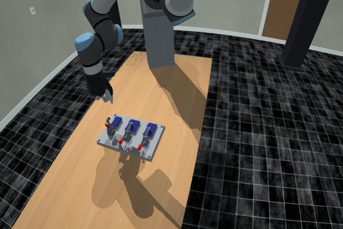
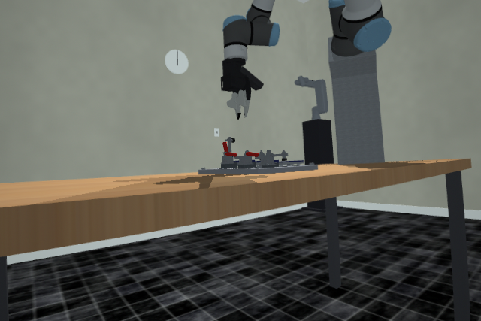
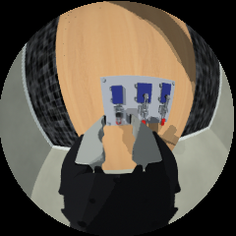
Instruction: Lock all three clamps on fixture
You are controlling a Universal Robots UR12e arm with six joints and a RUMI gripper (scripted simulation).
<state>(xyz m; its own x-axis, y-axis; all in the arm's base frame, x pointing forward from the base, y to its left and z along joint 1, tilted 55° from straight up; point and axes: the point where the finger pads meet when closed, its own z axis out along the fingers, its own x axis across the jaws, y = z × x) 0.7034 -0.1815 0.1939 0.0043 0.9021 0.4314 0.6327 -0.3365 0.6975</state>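
A grey fixture plate (image 1: 131, 139) lies on the wooden table and carries three toggle clamps, each facing a blue part. The left clamp's red handle (image 1: 106, 124) stands raised, and its bar is off the blue part (image 1: 117, 121). The middle handle (image 1: 120, 140) and the right handle (image 1: 140, 146) lie low, with their bars reaching over their blue parts. My gripper (image 1: 107, 98) hangs well above the table, behind and above the left clamp, touching nothing. Its fingers are drawn in to a narrow gap and are empty. The side view shows it high over the raised handle (image 2: 225, 147).
The robot's grey pedestal (image 1: 159, 35) stands at the far end of the table. A black column (image 1: 303, 24) stands on the floor at the right. The table's left edge runs close to the fixture.
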